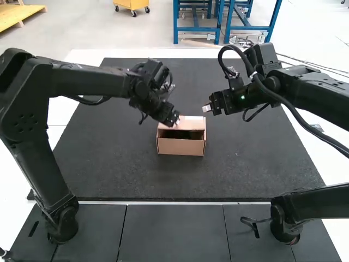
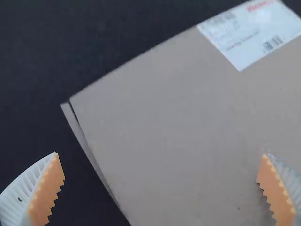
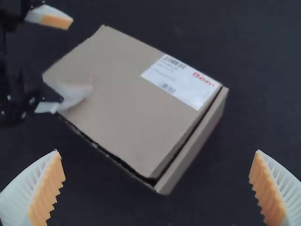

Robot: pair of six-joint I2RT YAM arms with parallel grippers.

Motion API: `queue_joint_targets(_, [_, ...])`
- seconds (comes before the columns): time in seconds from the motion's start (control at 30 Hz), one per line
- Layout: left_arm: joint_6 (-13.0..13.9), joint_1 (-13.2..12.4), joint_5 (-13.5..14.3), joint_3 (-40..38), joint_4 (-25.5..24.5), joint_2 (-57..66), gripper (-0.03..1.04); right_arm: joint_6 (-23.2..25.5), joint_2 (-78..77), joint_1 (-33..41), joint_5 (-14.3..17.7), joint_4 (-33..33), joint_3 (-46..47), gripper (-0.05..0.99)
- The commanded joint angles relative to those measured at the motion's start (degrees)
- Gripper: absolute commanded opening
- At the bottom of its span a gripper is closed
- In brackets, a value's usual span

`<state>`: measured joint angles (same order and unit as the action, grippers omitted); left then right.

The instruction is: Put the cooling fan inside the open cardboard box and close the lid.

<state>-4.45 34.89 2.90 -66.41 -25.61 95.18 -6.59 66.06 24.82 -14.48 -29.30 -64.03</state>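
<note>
the black rubber mat [image 1: 109,164] carries the brown cardboard box [image 1: 181,146] at its middle, with its flap lid [image 3: 127,108] lowered almost flat and a dark gap along one edge. the cooling fan is hidden, judged already inside. step in hand: closing. the next move calls for pressing the lid until it seats. the left gripper [image 1: 171,118] sits at the box's far left corner, one white ribbed finger [image 3: 70,94] on the lid, jaws wide apart and empty. the right gripper [image 1: 208,108] hovers just beside the box's right, jaws likewise spread.

You're looking at a small brown cardboard box [image 1: 181,143] standing upright near the middle of the black mat [image 1: 109,164]. Its flap lid [image 3: 127,108] lies almost flat, with a dark gap along one edge and a white printed label [image 3: 181,82] on top.
</note>
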Motion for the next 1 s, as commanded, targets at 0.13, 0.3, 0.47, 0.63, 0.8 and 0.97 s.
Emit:
queue_joint_targets(0.13, [-1.27, 0.70, -0.61, 5.06, 2.31, -2.98, 0.97, 1.23, -0.94, -0.38, -1.87, -0.06, -0.31, 0.90])
queue_joint_targets(0.3, [-1.00, 0.88, 1.94, 8.23, 4.95, -2.98, 0.97, 1.23, -0.94, -0.38, -2.22, -0.94, -0.31, 0.90])
queue_joint_targets(0.47, [-1.09, 3.34, 2.82, 11.39, 8.03, -3.07, 0.97, 1.23, -0.85, -0.30, -2.66, -1.11, 0.13, 0.90])
queue_joint_targets(0.63, [-1.27, 4.39, 4.40, 14.38, 11.81, -2.98, 0.97, 1.23, -0.85, -0.30, -2.75, -1.55, 0.48, 0.90])
queue_joint_targets(0.8, [-1.18, 4.30, 4.84, 15.61, 13.21, -3.07, 0.97, 1.23, -0.85, -0.30, -2.83, -2.96, 0.22, 0.90])
queue_joint_targets(0.97, [2.07, 3.51, 6.33, 12.54, 11.02, -6.32, 0.97, 1.23, -1.11, -0.38, -2.83, -3.40, 0.22, 0.90])
